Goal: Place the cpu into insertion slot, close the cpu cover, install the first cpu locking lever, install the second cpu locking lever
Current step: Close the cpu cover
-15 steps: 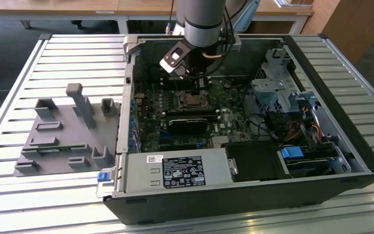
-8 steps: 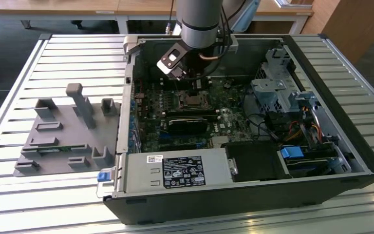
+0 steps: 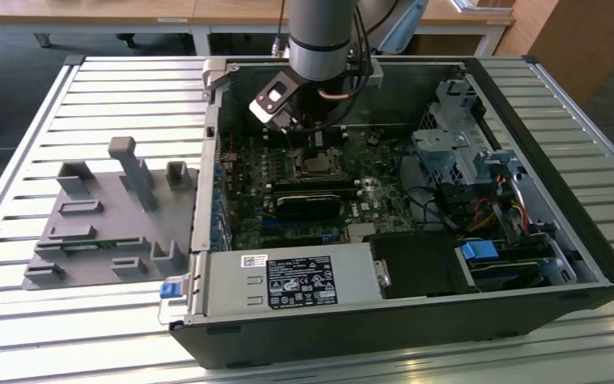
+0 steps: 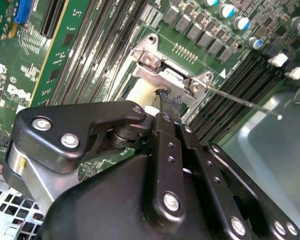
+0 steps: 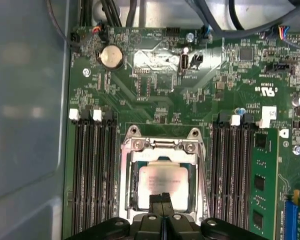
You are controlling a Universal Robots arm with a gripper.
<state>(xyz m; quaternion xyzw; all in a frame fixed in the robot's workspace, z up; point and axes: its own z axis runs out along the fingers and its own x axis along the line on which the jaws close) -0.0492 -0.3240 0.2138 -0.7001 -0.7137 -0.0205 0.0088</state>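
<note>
Two steps look done to me: the cpu (image 5: 162, 177) sits flat in the slot (image 3: 300, 166), and the cover (image 5: 164, 156) lies down over it, its frame ringing the chip's pale top in the first wrist view. By my read you're on the first lever.

Claw (image 5: 162, 199): fingers pinched together, nothing between them. It's working as a narrow pusher, not a grabber. Its tip is over the cpu's edge nearest the claw, right at the cover's rim. I can't tell whether it's touching or just above. In the exterior view the arm reaches straight down into the open case (image 3: 563, 240) on the table (image 3: 29, 96), claw directly over the slot.

Lever (image 4: 245, 103): a thin rod runs out from the cover's hinge corner across the memory slots (image 5: 92, 175). It looks unlatched, with its free end out over the case floor. It's well off to one side of the claw tip, not touching it. I can't make out the state of the second lever.

What latching calls for, as I judge it: you'd need to catch that rod from the side, press it down, then tuck it under its catch. It's thin and springy, so a shut tip could slip off and land on the board (image 5: 155, 100). Keep the push slow and square.
</note>
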